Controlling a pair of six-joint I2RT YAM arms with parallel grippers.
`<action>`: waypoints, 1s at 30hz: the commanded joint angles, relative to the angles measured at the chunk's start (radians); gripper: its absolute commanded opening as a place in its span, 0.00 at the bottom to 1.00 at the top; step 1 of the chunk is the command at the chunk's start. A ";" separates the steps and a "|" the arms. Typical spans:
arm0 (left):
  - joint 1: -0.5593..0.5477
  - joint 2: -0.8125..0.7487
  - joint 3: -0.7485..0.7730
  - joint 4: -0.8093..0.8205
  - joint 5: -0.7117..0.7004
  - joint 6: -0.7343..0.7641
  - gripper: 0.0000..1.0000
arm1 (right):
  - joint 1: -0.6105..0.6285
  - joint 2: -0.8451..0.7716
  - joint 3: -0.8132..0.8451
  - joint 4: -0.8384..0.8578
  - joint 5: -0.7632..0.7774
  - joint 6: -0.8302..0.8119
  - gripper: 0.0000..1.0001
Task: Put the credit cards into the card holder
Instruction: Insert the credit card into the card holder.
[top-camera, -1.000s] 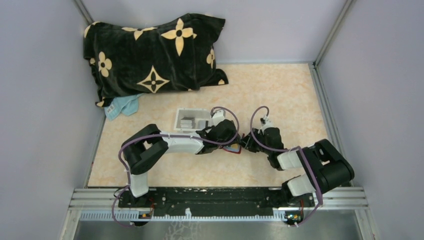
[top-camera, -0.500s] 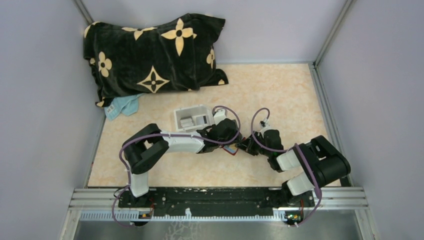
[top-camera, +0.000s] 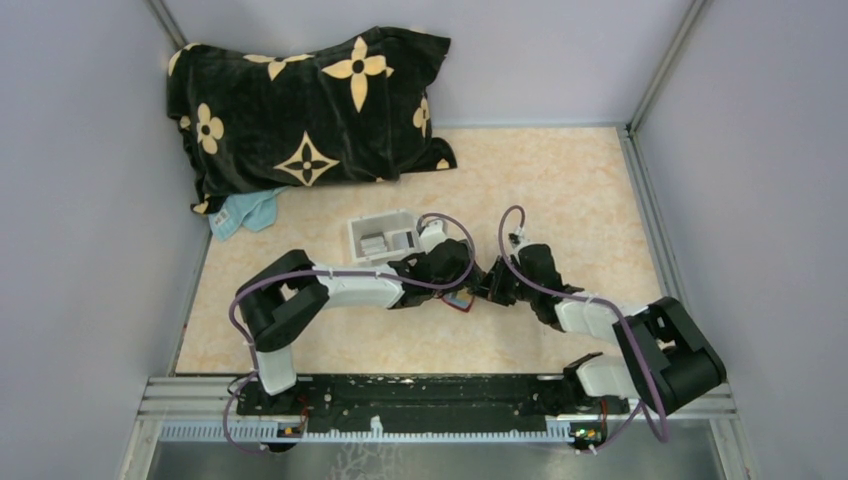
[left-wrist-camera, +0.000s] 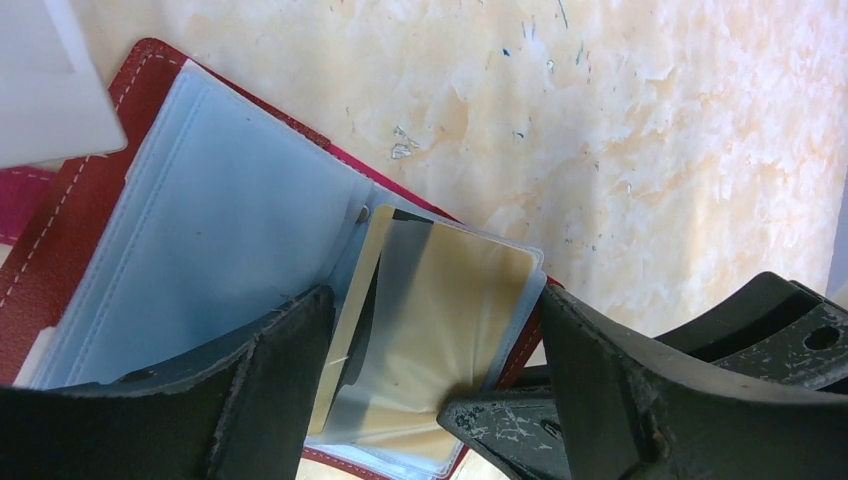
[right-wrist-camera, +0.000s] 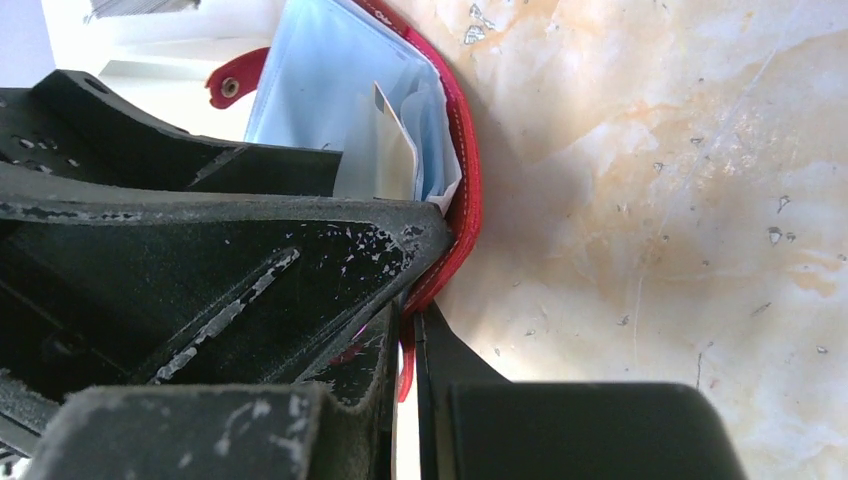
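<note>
The step in hand looks like seating a tan card (left-wrist-camera: 470, 270) in the card holder (left-wrist-camera: 200, 220), which is lying open at the centre of the top view, just below the white tray (top-camera: 385, 238); the card is sitting partly under a clear sleeve at lower centre of the left wrist view; the left gripper (left-wrist-camera: 435, 310) is standing wide, fingers either side of the card, gripping nothing; the right gripper (right-wrist-camera: 412, 310) is pinching the holder's red edge, closed tight; next, the card probably wants nudging fully home, then another fetching from the tray, where more cards (top-camera: 375, 244) are waiting
</note>
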 joint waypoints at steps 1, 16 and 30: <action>-0.003 0.051 -0.087 -0.296 -0.018 0.020 0.85 | 0.011 -0.032 0.090 -0.198 -0.053 -0.089 0.00; -0.005 -0.120 -0.283 -0.207 -0.088 -0.033 0.84 | -0.064 0.027 0.188 -0.407 -0.061 -0.217 0.00; -0.038 -0.208 -0.413 -0.152 -0.160 -0.077 0.84 | -0.093 0.132 0.231 -0.411 -0.081 -0.255 0.03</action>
